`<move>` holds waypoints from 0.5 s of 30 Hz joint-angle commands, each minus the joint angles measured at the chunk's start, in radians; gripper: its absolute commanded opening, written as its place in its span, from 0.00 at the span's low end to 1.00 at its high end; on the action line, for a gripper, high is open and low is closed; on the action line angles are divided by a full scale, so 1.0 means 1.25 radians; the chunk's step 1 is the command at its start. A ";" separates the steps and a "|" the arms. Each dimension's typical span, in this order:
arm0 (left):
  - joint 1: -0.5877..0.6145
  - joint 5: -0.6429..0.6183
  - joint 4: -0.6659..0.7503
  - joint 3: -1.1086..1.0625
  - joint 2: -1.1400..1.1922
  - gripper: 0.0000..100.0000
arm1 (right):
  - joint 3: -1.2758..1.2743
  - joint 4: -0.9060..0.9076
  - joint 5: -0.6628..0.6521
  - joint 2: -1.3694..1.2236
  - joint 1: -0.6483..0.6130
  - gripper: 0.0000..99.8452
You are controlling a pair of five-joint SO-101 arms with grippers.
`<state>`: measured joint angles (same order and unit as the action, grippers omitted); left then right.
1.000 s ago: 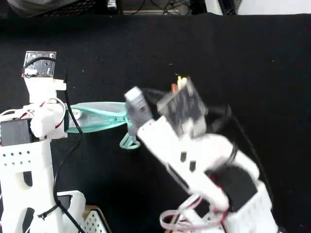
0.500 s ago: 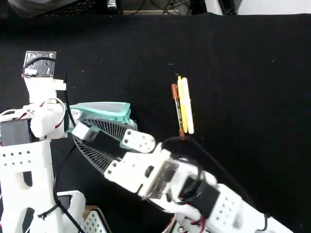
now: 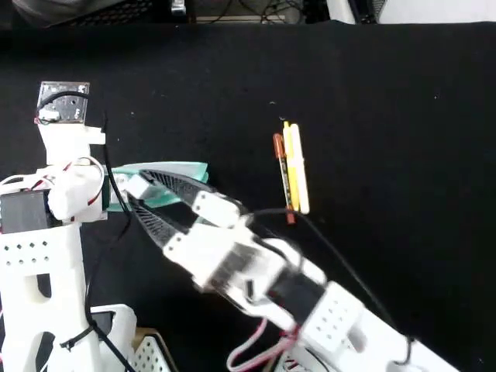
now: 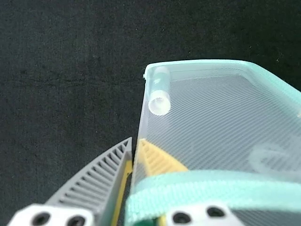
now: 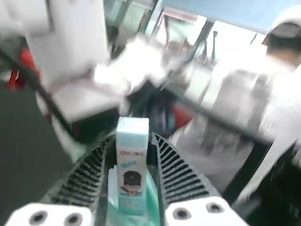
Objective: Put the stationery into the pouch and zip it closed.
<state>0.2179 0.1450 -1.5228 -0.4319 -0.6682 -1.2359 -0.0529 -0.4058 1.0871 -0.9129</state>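
Note:
The clear pouch [image 3: 172, 172] with teal edging is held up at the left of the black table, and my left gripper [image 4: 134, 146] is shut on its wall. Its teal zip band [image 4: 197, 186] runs close to the wrist camera, and a small white cylinder [image 4: 159, 98] shows at a pouch corner. My right gripper [image 3: 138, 198] reaches across to the pouch's near end, shut on a pale blue and white eraser [image 5: 132, 165] that stands upright between its ribbed fingers [image 5: 84, 181]. Three pens [image 3: 291, 172], one brown and two yellow, lie side by side on the cloth to the right.
The left arm's white base [image 3: 46, 256] stands along the left edge. A perforated white part [image 3: 149, 353] sits at the bottom edge. The right arm's black cable [image 3: 333, 256] trails past the pens' near ends. Cables lie beyond the table's far edge [image 3: 248, 22].
My right arm has swung left and down from beside the pens to the pouch, with the eraser in its grip. In the last half second it was still moving. The left arm and pouch stayed put.

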 commanded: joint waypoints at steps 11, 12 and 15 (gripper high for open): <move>0.015 -0.006 -0.001 -0.039 0.010 0.03 | 0.175 0.191 0.012 -0.117 0.009 0.02; 0.015 -0.005 -0.001 -0.039 0.010 0.03 | 0.208 0.252 0.012 -0.117 0.009 0.02; 0.015 -0.005 -0.001 -0.039 0.010 0.03 | 0.307 0.406 0.012 -0.118 0.009 0.02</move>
<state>0.2179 0.1450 -1.5228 -0.4319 -0.6682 -0.9935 0.2785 -0.4028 0.9444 -0.9129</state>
